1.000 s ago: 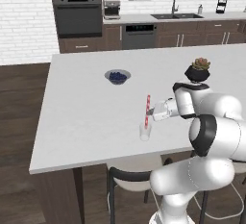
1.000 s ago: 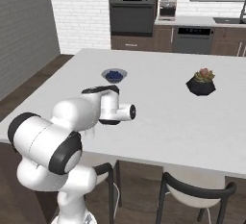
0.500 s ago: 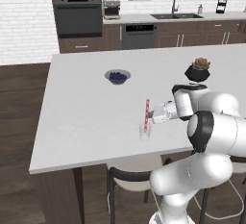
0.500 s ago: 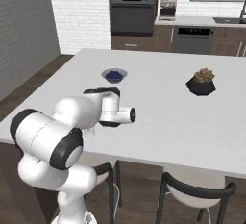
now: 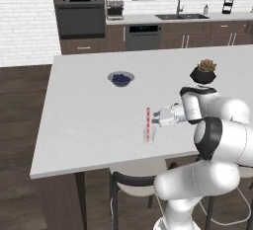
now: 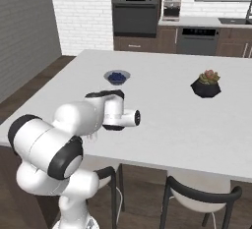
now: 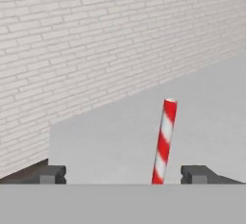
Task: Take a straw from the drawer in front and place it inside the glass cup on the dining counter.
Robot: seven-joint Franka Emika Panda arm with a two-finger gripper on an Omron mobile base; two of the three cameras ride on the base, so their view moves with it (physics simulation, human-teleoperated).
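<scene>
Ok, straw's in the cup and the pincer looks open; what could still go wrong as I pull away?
1. The straw stands between the open pincer's fingertips in the hand view, so a sideways pull could catch it and flick it out.
2. The pincer sits close beside the cup, so a low sweep may knock it over.
3. The cup is near the counter's front edge; a nudge could send it off.
</scene>
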